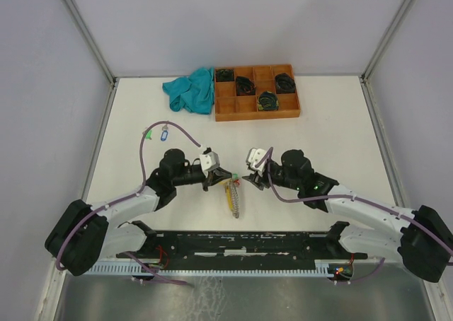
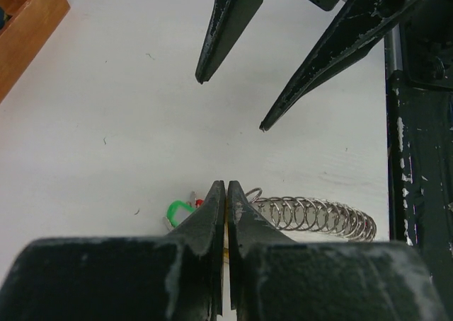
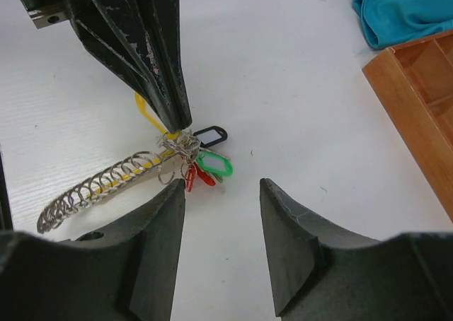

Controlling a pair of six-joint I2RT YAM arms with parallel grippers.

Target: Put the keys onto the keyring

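Left tool (image 3: 178,123) pinched the silvery coiled keyring with yellow segment (image 3: 106,183), colour-tagged silver keys (image 3: 209,167) bunched at its tip; right tool (image 3: 223,187), spread just opposite, needed to grab one key only.

No lettering can be read (not even on the keys (image 3: 214,165)).

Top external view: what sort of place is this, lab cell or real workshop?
Most likely a lab robot test cell: a white table boxed in by plain grey panels, with staged props at the far edge, an orange-brown tray and a teal cloth.
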